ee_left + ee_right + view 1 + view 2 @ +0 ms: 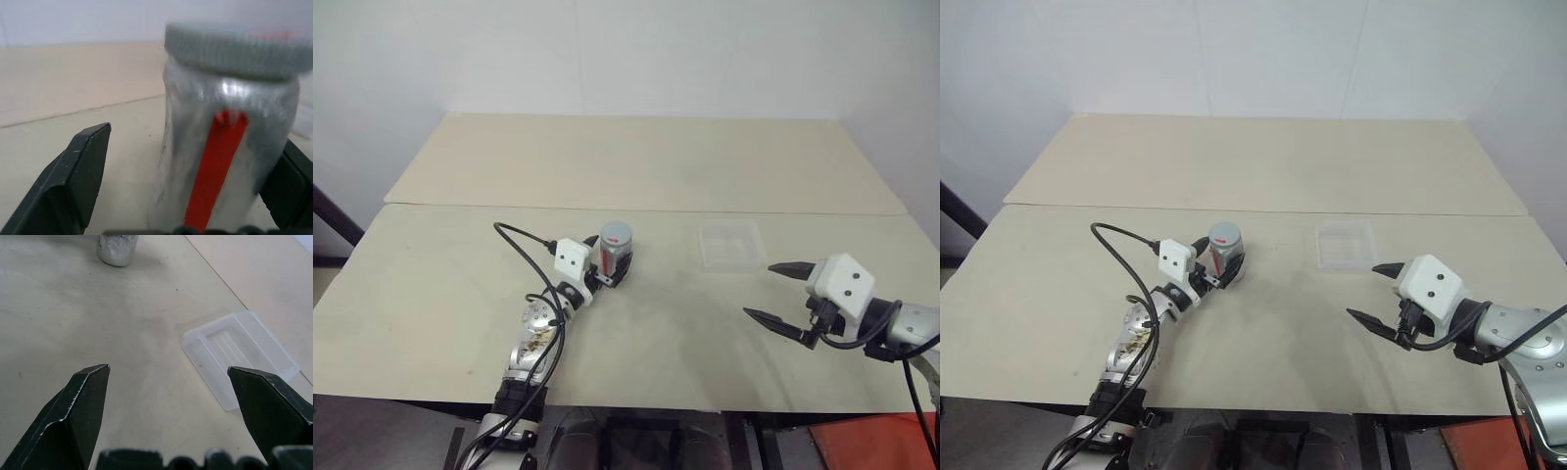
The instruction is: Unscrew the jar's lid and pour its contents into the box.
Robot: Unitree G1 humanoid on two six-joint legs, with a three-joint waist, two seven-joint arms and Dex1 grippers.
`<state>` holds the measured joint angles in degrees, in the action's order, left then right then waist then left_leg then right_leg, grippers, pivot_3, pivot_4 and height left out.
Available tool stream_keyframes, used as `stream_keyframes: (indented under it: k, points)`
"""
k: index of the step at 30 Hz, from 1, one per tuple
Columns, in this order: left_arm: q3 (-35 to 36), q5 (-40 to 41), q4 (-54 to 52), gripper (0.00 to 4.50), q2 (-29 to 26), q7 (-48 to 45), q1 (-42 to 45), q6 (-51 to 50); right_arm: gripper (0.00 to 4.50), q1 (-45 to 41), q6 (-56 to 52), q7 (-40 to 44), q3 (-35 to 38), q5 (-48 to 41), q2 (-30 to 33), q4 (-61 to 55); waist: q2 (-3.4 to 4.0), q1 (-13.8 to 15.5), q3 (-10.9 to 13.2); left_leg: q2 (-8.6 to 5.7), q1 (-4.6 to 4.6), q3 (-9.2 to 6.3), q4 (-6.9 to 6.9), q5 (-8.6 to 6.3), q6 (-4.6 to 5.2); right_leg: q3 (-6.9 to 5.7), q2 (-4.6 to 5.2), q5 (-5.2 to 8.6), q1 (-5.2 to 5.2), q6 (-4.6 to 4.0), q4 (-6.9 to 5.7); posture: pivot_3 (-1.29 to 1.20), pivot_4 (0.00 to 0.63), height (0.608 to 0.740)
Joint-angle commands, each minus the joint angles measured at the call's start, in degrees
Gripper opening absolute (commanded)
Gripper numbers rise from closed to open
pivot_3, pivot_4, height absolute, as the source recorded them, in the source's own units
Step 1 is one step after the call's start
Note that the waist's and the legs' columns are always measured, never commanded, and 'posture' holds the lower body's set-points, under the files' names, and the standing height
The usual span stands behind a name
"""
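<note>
The left pincer (611,271) stands around the jar (615,253), its two black fingers set wide on either side of the body. In the left wrist view one finger (288,188) sits right against the jar's side, while the other finger (73,183) is apart from it with bare tabletop showing in the gap; a firm grip cannot be made out. The jar is upright on the tabletop (636,162), a small cylinder with a dull silvery, slightly smeared body and a red label strip. The lid (237,49) is on it: a grey round cap with fine ribbing round its edge, a little wider than the neck below.

The right pincer (769,291) is wide open and holds nothing, hovering above the pale, smooth, matt tabletop. The box (239,357) lies just beyond its fingertips, a shallow clear plastic tray with rounded corners and faint ridges in its floor, lying flat. The jar stands well apart from this pincer, on the box's far side.
</note>
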<state>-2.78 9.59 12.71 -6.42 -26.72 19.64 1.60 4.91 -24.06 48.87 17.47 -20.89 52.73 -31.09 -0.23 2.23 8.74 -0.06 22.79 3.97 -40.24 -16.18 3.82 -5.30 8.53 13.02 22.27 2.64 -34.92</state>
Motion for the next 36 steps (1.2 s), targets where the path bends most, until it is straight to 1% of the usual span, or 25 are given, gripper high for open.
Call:
stream_keyframes:
  k: [1, 5, 6, 12, 15, 18, 20, 24, 26, 30, 36]
  points:
    - [-0.8, 0.2, 0.6, 3.61, 0.2, -1.6, 1.4, 1.0, 4.50, -0.7, 0.3, -1.3, 1.7, 0.6, -0.2, -1.3, 0.00, 0.0, 0.0, 0.00, 0.00, 0.00, 0.00, 0.00, 0.00, 0.00, 0.00, 0.00, 0.00, 0.00, 0.00, 0.00, 0.150, 0.740]
    - [-0.5, -0.6, 1.8, 2.26, 0.9, -0.5, 2.0, 1.9, 4.50, -0.7, 0.3, -1.7, 2.0, 0.4, -0.3, -1.6, 0.00, 0.0, 0.0, 0.00, 0.00, 0.00, -0.01, 0.00, 0.00, -0.01, 0.00, 0.00, 0.00, 0.00, 0.00, 0.00, 0.150, 0.740]
    - [-0.4, -0.6, 1.9, 2.12, 0.9, -0.5, 2.1, 2.0, 4.50, -0.5, 0.3, -1.7, 2.2, 0.4, -0.4, -1.6, 0.00, 0.0, 0.0, 0.00, 0.00, 0.00, -0.01, 0.00, 0.00, 0.00, 0.00, 0.00, 0.00, 0.00, 0.00, 0.00, 0.150, 0.740]
    - [0.1, 0.0, 1.0, 2.12, 0.1, -1.4, 2.1, 2.7, 4.50, -0.1, 0.6, -1.9, 1.9, 0.7, -0.5, -1.6, 0.00, 0.0, 0.0, 0.00, 0.00, 0.00, -0.01, 0.00, 0.00, 0.00, 0.00, 0.00, 0.00, 0.00, 0.00, 0.00, 0.150, 0.740]
    - [-0.4, 0.5, -1.9, 2.12, -0.5, -2.7, 1.1, 2.7, 4.50, -2.9, -0.9, -3.3, -0.5, -0.4, -1.8, -1.8, -0.01, -0.1, 0.0, 0.00, 0.00, 0.00, -0.01, 0.00, 0.00, 0.00, 0.00, 0.00, 0.00, 0.00, 0.00, 0.00, 0.150, 0.740]
    - [-0.4, 1.7, -7.1, 2.12, -1.2, -3.2, -0.5, 0.8, 4.50, -9.5, -5.0, -7.6, -6.3, -1.8, -6.5, -3.3, -0.02, -0.7, 0.0, 0.02, -0.01, 0.00, -0.01, 0.01, -0.02, 0.02, -0.01, 0.00, 0.02, 0.00, -0.01, 0.00, 0.150, 0.740]
    - [-0.8, 1.2, -10.1, 2.12, -2.1, -3.2, -1.3, -0.8, 4.50, -14.9, -9.1, -11.9, -9.8, -3.7, -11.8, -4.3, -0.01, -1.1, 0.0, 0.03, -0.01, -0.02, -0.01, 0.03, -0.05, 0.02, -0.02, 0.00, 0.03, 0.00, -0.02, 0.00, 0.150, 0.740]
    - [-3.4, 0.8, -15.4, 2.12, -6.2, -7.6, -3.2, -2.4, 4.50, -23.7, -14.5, -20.3, -16.6, -4.9, -23.4, -5.7, 0.02, -1.6, 0.0, 0.04, 0.02, -0.03, 0.00, 0.07, -0.11, 0.01, -0.04, -0.01, 0.07, -0.02, -0.11, 0.00, 0.150, 0.740]
    - [-4.4, 0.6, -16.6, 2.12, -7.0, -8.0, -3.5, -3.0, 4.50, -25.6, -16.1, -22.8, -18.6, -4.5, -26.7, -6.3, 0.03, -1.4, 0.0, 0.02, 0.04, -0.03, 0.00, 0.07, -0.12, 0.01, -0.04, -0.01, 0.08, -0.01, -0.14, 0.00, 0.150, 0.740]
    - [-5.2, 1.4, -16.7, 2.12, -6.7, -8.3, -3.2, -4.8, 4.50, -27.2, -18.1, -25.4, -21.8, -4.5, -30.7, -7.0, 0.04, -1.0, 0.0, -0.04, 0.15, -0.12, -0.01, 0.07, -0.11, -0.15, -0.05, -0.02, 0.05, 0.01, -0.13, 0.00, 0.150, 0.740]
    - [-6.7, 2.3, -16.6, 2.12, -6.5, -10.9, -3.0, -5.1, 4.50, -27.6, -16.4, -25.8, -25.9, -1.7, -31.3, -5.9, 0.04, -1.6, 0.0, -0.05, 0.13, -0.09, 0.01, 0.08, -0.14, -0.15, -0.11, -0.02, 0.08, 0.02, -0.15, 0.00, 0.150, 0.740]
